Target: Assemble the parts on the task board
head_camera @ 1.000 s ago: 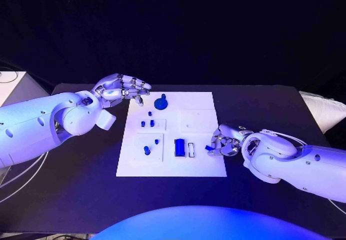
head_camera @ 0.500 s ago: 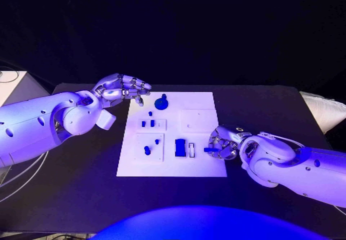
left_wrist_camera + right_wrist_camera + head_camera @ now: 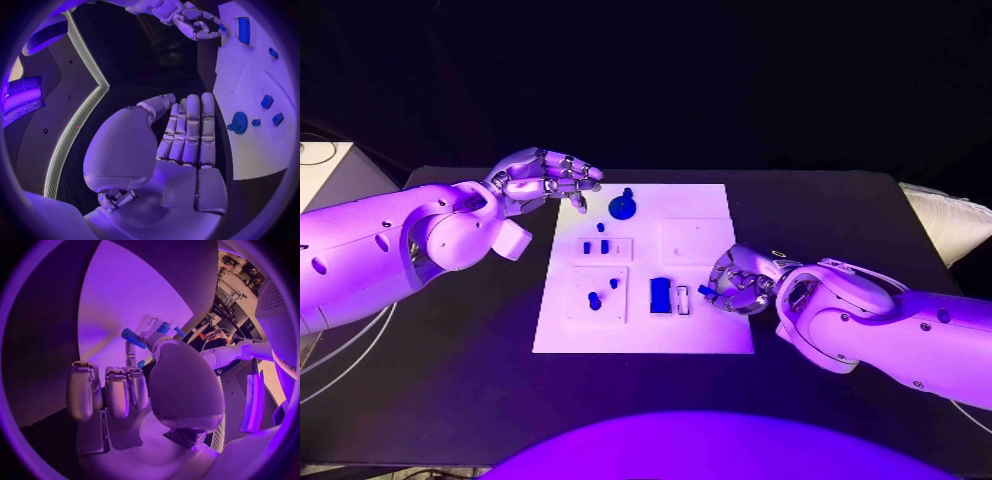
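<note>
The white task board point(image 3: 704, 335) lies mid-table. On it are a round blue part point(image 3: 622, 208), several small blue parts point(image 3: 594, 298) and a blue block point(image 3: 659, 293) beside a white slot point(image 3: 682, 298). My right hand point(image 3: 743, 282) hovers at the board's right edge and pinches a small blue part point(image 3: 708, 291); the right wrist view shows that part point(image 3: 133, 335) at the thumb tip. My left hand point(image 3: 545, 178) hangs over the board's far left corner, holding nothing. In the left wrist view its fingers point(image 3: 190, 130) lie straight, with the board point(image 3: 250, 160) and the round part point(image 3: 239, 121) beyond.
Black table point(image 3: 459, 370) surrounds the board on all sides. A white box point(image 3: 329, 170) stands off the table's far left corner, and a pale cushion point(image 3: 949, 220) lies at the right edge.
My right hand has shifted a little to the left, over the board's right edge, with the small blue part still pinched. The left hand has stayed put.
</note>
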Tool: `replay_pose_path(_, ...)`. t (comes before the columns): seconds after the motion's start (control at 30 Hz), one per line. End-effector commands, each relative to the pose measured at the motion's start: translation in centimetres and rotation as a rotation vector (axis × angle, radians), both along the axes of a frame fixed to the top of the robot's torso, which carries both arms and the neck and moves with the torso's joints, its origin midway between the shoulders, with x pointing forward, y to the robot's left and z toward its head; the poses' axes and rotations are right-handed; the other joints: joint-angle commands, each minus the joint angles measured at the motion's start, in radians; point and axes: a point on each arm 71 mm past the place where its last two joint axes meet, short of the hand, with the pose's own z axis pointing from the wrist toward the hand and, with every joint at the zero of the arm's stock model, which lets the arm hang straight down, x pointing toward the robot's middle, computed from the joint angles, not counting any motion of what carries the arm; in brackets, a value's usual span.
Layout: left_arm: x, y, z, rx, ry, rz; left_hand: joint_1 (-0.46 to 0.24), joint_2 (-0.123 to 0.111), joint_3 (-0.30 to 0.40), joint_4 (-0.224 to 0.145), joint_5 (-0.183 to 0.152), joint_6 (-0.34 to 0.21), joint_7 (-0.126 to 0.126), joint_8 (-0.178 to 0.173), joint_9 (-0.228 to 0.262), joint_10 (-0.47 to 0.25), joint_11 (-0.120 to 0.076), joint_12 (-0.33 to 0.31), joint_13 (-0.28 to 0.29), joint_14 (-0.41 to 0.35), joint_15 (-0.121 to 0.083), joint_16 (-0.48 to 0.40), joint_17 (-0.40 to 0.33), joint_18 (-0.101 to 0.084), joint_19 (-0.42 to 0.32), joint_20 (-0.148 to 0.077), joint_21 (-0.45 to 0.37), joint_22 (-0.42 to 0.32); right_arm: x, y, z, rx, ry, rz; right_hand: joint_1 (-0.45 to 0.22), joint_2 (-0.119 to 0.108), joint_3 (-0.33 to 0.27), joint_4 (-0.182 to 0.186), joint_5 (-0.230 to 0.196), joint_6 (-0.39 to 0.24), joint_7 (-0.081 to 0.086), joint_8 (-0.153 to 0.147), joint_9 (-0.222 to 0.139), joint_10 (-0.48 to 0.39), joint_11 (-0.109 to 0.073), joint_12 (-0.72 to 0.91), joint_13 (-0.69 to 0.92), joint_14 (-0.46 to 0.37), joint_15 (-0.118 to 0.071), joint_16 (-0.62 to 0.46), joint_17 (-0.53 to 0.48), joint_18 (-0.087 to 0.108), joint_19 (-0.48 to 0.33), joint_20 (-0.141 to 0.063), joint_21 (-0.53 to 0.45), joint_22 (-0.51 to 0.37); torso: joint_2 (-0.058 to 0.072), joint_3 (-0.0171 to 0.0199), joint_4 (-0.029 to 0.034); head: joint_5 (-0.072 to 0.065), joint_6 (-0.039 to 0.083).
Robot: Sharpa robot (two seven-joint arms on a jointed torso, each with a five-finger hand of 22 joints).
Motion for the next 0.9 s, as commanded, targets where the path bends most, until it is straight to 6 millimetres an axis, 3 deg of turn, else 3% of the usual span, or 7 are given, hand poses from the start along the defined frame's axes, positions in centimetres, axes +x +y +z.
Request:
replay_pose_path(0.03,-0.1,-0.3,0.0,-0.012,0.007,-0.019,-0.002,0.005,0.002,-0.002,0.003,0.003,0.006,-0.006,-0.001,-0.003,0.001,-0.005,-0.001,-0.006,0.000,-0.003,0.000,0.015,-0.009,-0.001,0.004,0.002,0.0,0.5,-0.2,0.067,0.072,-0.028,-0.027,0.002,0.071,-0.063,-0.013,-0.007,-0.003,0.009,0.026,0.100,-0.006,0.006,0.255,0.104,-0.004,0.006,0.263,-0.019,0.082,-0.005,0.004,0.228,0.000,0.0009,0.0003,-0.001,0.000)
replay_pose_path(0.1,-0.1,-0.4,0.0,-0.012,0.008,-0.022,-0.002,0.005,0.002,-0.002,0.003,0.003,0.006,-0.006,-0.001,-0.003,0.001,-0.005,-0.001,-0.006,0.000,-0.003,0.000,0.015,-0.009,-0.001,0.004,0.002,0.2,0.8,-0.4,0.066,0.096,-0.036,-0.068,0.012,0.071,-0.041,-0.033,-0.007,-0.002,0.009,0.025,0.102,-0.004,0.010,0.258,0.104,-0.003,0.006,0.263,-0.019,0.082,-0.004,0.004,0.228,0.000,0.0006,-0.0005,-0.001,0.000)
replay_pose_path(0.23,-0.1,-0.5,0.0,-0.013,0.009,-0.027,-0.003,0.005,0.003,-0.001,0.003,0.003,0.007,-0.006,-0.001,-0.004,0.001,-0.005,-0.001,-0.006,0.001,-0.003,0.000,0.014,-0.009,-0.001,0.005,0.002,0.4,1.2,-0.8,0.057,0.135,-0.043,-0.095,0.013,0.072,-0.035,-0.052,-0.007,-0.003,0.009,0.024,0.102,-0.005,0.012,0.259,0.104,-0.003,0.006,0.263,-0.019,0.081,-0.004,0.001,0.227,0.001,0.0005,0.0002,-0.002,0.000)
replay_pose_path(0.43,0.0,-0.6,0.0,-0.013,0.011,-0.030,-0.003,0.005,0.003,-0.001,0.003,0.003,0.007,-0.006,-0.001,-0.004,0.001,-0.005,-0.001,-0.006,0.001,-0.003,0.000,0.014,-0.009,-0.001,0.005,0.002,0.5,2.0,-1.5,0.035,0.192,-0.048,-0.150,0.001,0.056,-0.016,-0.087,-0.003,-0.001,0.010,0.022,0.104,-0.003,0.015,0.261,0.104,-0.002,0.006,0.263,-0.018,0.080,-0.003,-0.003,0.226,0.001,0.0018,0.0006,-0.001,0.000)
replay_pose_path(0.5,0.0,-0.6,0.0,-0.013,0.011,-0.031,-0.003,0.005,0.003,-0.001,0.003,0.003,0.007,-0.006,-0.001,-0.004,0.001,-0.005,-0.001,-0.006,0.001,-0.003,0.000,0.014,-0.009,-0.001,0.005,0.002,0.6,2.1,-1.6,0.031,0.198,-0.053,-0.168,-0.005,0.042,-0.009,-0.075,-0.002,-0.001,0.011,0.021,0.104,-0.003,0.015,0.261,0.104,-0.001,0.006,0.263,-0.018,0.080,-0.003,-0.005,0.225,0.001,0.0014,0.0010,-0.001,0.000)
replay_pose_path(0.6,0.0,-0.7,-0.1,-0.013,0.013,-0.032,-0.003,0.005,0.003,-0.001,0.003,0.003,0.007,-0.006,-0.001,-0.004,0.001,-0.005,-0.001,-0.006,0.001,-0.003,0.000,0.014,-0.009,-0.001,0.005,0.002,0.7,2.2,-1.7,0.024,0.201,-0.060,-0.195,-0.008,0.016,0.006,-0.109,0.001,0.000,0.011,0.019,0.106,-0.002,0.020,0.263,0.104,-0.001,0.006,0.263,-0.018,0.081,-0.002,-0.003,0.226,0.001,0.0013,0.0006,0.003,0.000)
replay_pose_path(0.9,-0.1,-0.7,-0.1,-0.012,0.016,-0.036,-0.004,0.006,0.002,0.000,0.003,0.003,0.007,-0.006,-0.002,-0.004,0.002,-0.006,-0.002,-0.006,0.001,-0.003,0.000,0.014,-0.009,0.000,0.005,0.003,0.8,2.7,-1.8,0.022,0.201,-0.056,-0.225,-0.018,-0.030,0.030,-0.088,0.008,-0.002,0.014,0.017,0.106,-0.003,0.020,0.263,0.104,-0.001,0.006,0.263,-0.019,0.081,-0.002,0.001,0.227,0.002,0.0018,0.0008,0.005,0.000)
